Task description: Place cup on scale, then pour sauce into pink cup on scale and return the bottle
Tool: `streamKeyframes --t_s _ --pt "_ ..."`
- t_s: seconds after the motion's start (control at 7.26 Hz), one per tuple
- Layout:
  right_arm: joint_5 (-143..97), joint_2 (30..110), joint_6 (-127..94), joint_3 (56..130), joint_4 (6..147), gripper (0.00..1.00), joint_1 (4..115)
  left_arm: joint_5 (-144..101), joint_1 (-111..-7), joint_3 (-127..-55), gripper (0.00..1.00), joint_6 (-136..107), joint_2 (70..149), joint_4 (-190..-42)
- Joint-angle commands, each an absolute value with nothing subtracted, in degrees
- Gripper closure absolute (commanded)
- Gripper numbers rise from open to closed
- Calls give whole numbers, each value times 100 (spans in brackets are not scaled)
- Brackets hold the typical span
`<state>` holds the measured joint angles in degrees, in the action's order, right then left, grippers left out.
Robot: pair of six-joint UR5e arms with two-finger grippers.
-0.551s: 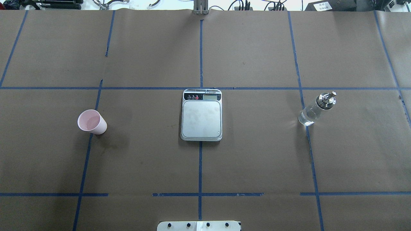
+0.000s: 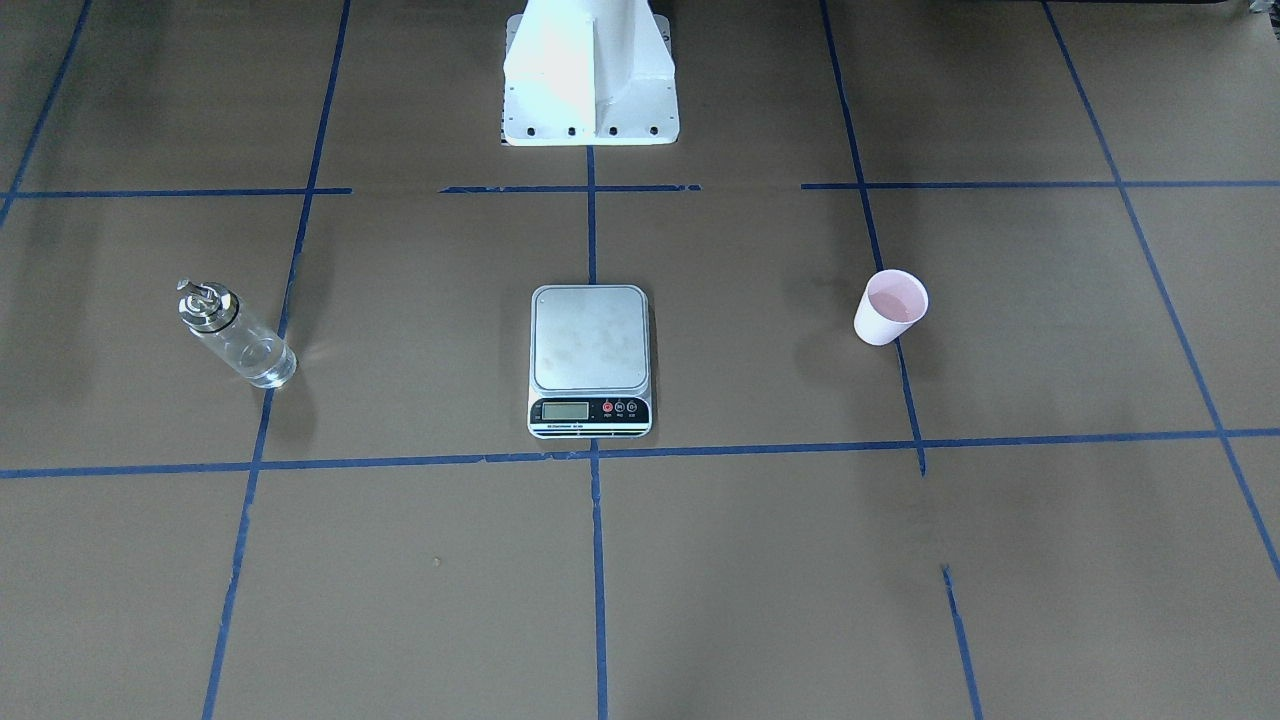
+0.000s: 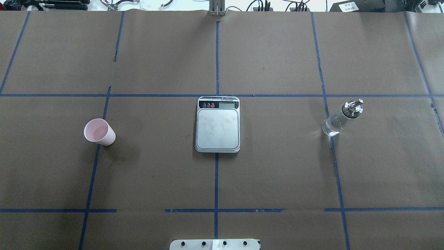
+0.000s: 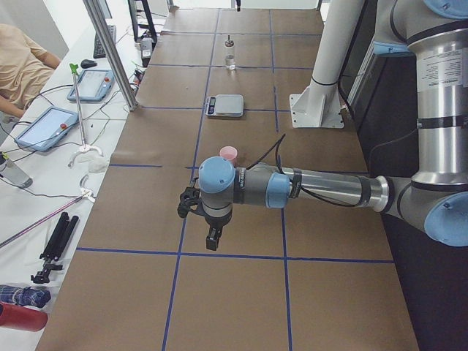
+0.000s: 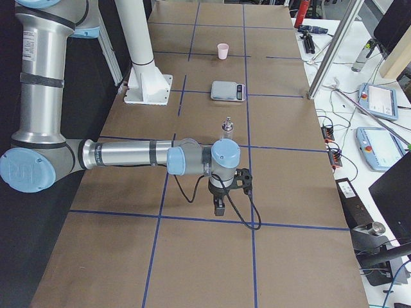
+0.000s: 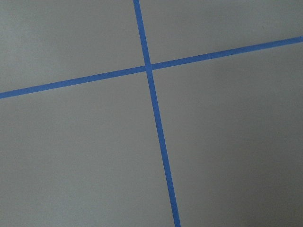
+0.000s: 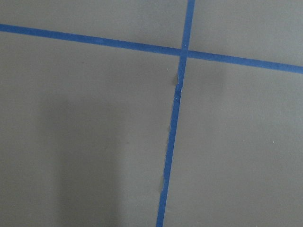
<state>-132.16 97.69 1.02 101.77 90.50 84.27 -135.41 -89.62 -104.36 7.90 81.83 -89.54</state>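
Observation:
The pale pink cup (image 3: 99,132) stands upright on the table's left side, apart from the scale; it also shows in the front view (image 2: 890,307). The steel scale (image 3: 217,129) sits at the table's middle with its platform bare. The clear glass bottle (image 3: 341,118) with silver spout stands at the right, holding clear sauce. My left gripper (image 4: 212,238) hangs over the table on the near side of the cup. My right gripper (image 5: 219,206) hangs on the near side of the bottle (image 5: 226,128). I cannot tell whether either is open or shut.
Brown paper with blue tape lines (image 3: 216,180) covers the table. The robot's white base (image 2: 590,75) stands at the table's edge behind the scale. Tablets and cables (image 4: 47,124) lie on the side bench beyond the far edge. Both wrist views show only paper and tape.

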Motion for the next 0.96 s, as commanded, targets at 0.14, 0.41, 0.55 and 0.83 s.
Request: streamKeyframes --t_s 0.14,0.41,0.55,0.83 --pt "-13166 9625 105 10213 7785 0 8402 -13570 -8930 -10573 0 739 8497 -9174" --pt "-13201 9485 1 10039 7331 0 8402 -13527 -8930 -10513 0 414 8832 -10258" --pt "-13192 9466 9 10020 7330 0 8411 -13518 -8930 -10407 0 396 8868 -11545" --pt "-13401 9413 -131 10011 7321 0 8411 -13579 -8930 -10143 0 -513 8868 -12599"
